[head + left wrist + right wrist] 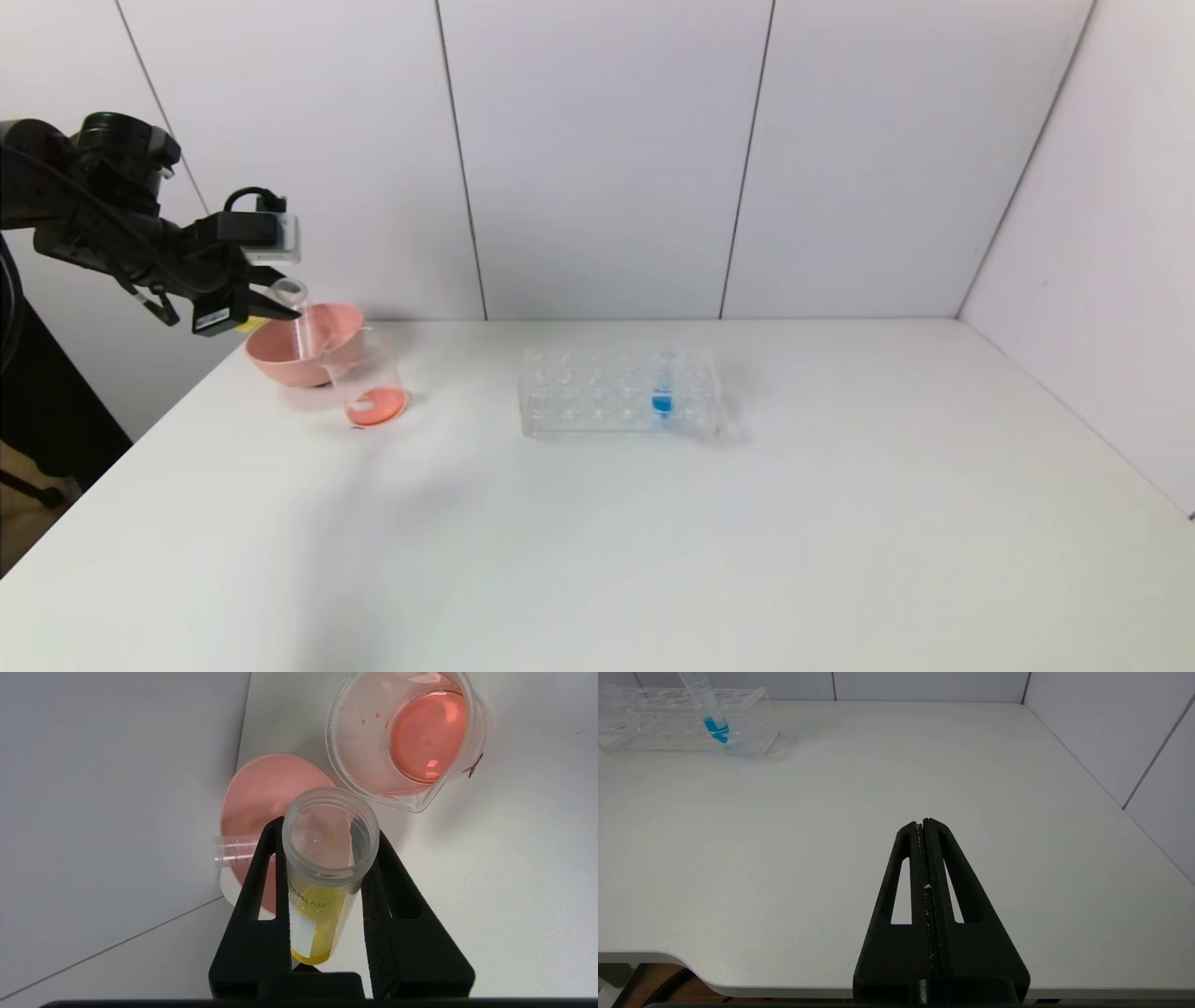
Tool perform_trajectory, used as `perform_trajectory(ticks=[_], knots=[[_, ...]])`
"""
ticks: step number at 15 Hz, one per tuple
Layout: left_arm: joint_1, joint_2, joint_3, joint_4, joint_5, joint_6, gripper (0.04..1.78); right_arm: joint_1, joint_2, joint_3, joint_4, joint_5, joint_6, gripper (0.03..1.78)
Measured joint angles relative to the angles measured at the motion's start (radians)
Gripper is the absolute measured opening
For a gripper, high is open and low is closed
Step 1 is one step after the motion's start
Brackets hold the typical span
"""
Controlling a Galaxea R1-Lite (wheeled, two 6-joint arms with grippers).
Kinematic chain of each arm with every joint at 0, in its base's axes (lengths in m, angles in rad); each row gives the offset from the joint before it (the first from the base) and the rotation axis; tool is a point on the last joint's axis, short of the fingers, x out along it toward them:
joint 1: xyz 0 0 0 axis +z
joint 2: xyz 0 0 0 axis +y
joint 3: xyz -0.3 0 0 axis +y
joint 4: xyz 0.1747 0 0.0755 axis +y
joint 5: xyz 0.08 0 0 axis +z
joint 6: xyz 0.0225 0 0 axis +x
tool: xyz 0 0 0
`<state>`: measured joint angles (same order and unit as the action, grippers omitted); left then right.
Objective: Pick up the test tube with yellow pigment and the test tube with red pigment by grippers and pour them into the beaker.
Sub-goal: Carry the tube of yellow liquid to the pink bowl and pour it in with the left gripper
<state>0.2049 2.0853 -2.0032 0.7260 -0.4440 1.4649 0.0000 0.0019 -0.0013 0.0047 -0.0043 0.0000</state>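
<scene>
While the left end effector (327, 877) clamps the yellow tube (322, 877) above the pink bowl (261, 798), mouth raised, the beaker (406, 742) of red liquid stands just beyond it on the table (747, 523); the right end effector (924, 828), closed and empty, hangs well apart

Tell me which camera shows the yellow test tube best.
The left wrist view: the test tube with yellow pigment fills the centre, clamped by the left tool, open mouth and yellow liquid clear. The head view shows only its clear top and a bit of its yellow liquid beside the pink bowl. The right wrist view misses it.
</scene>
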Motion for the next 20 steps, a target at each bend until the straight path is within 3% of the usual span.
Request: perform_trajectory(ticks=[14, 20], knots=[[-0.039, 0.005, -0.008, 0.017, 0.206, -0.035, 0.45, 0.000, 0.000, 0.000, 0.000, 0.000, 0.000, 0.11], [-0.056, 0.006, -0.008, 0.030, 0.236, -0.036, 0.45, 0.000, 0.000, 0.000, 0.000, 0.000, 0.000, 0.11]])
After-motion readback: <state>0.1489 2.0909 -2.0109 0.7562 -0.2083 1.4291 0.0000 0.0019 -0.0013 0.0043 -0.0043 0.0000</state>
